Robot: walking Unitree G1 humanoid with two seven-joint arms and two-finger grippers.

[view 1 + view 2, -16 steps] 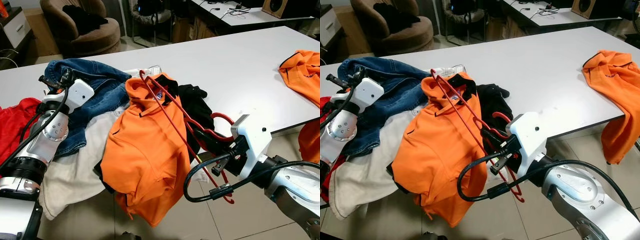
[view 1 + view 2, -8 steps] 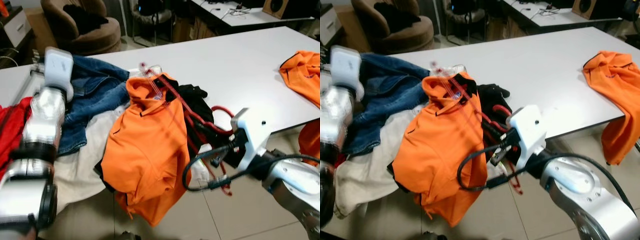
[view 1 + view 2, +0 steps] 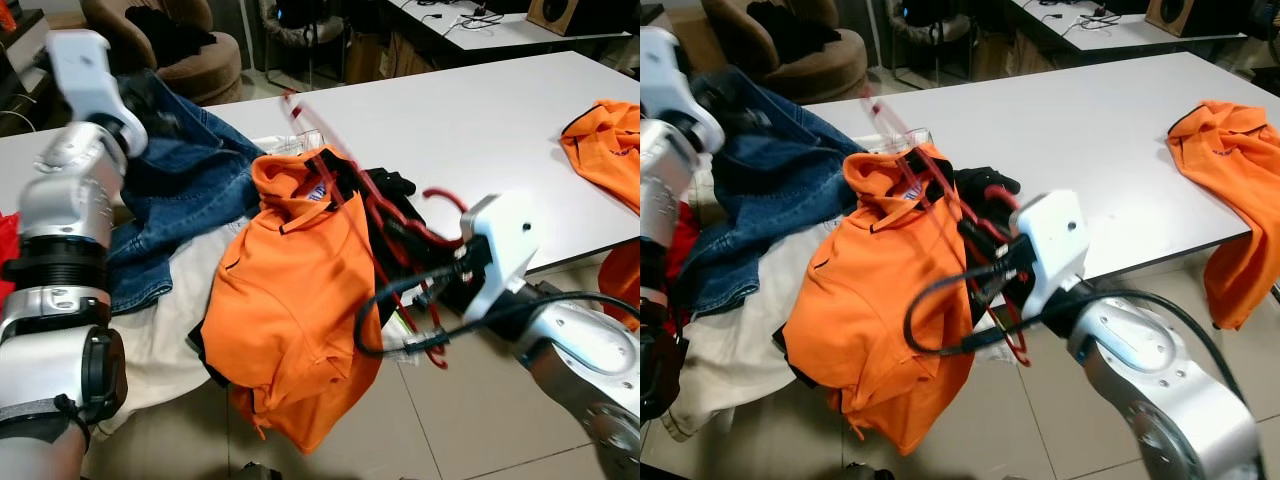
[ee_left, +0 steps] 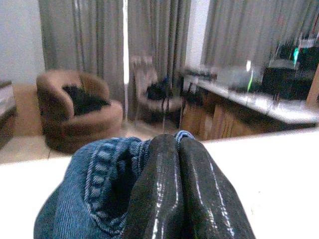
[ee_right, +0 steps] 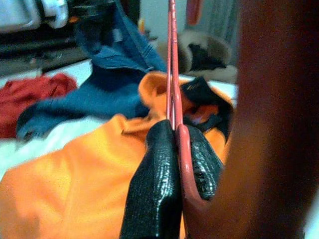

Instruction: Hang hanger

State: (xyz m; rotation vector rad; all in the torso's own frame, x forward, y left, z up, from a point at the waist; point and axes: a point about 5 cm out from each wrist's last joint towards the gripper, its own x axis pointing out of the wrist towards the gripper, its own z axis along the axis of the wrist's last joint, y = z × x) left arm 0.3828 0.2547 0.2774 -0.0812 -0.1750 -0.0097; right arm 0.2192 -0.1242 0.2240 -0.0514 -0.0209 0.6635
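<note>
A red wire hanger (image 3: 352, 205) slants over an orange polo shirt (image 3: 290, 300) that hangs over the white table's (image 3: 480, 130) front edge. My right gripper (image 3: 400, 232) is shut on the hanger's lower part, near its hook (image 3: 445, 196). The right wrist view has the red wire (image 5: 172, 74) pinched between both black fingers (image 5: 155, 179). The hanger's far tip (image 3: 292, 102) is raised above the shirt collar. Up at the left, my left gripper (image 3: 158, 118) is shut on blue jeans (image 3: 190, 180), with denim (image 4: 104, 174) bunched beside its closed fingers (image 4: 164, 199).
A second orange shirt (image 3: 605, 140) drapes over the table's right end. A black garment (image 3: 395, 190), a beige cloth (image 3: 160, 330) and a red garment (image 3: 8, 230) lie around the polo. A brown armchair (image 3: 170, 50) and desks stand behind. Tiled floor (image 3: 480, 420) lies below.
My left arm has swung up and back, lifting the jeans. The right gripper has raised the hanger and carried it slightly back, so its far tip now stands above the collar.
</note>
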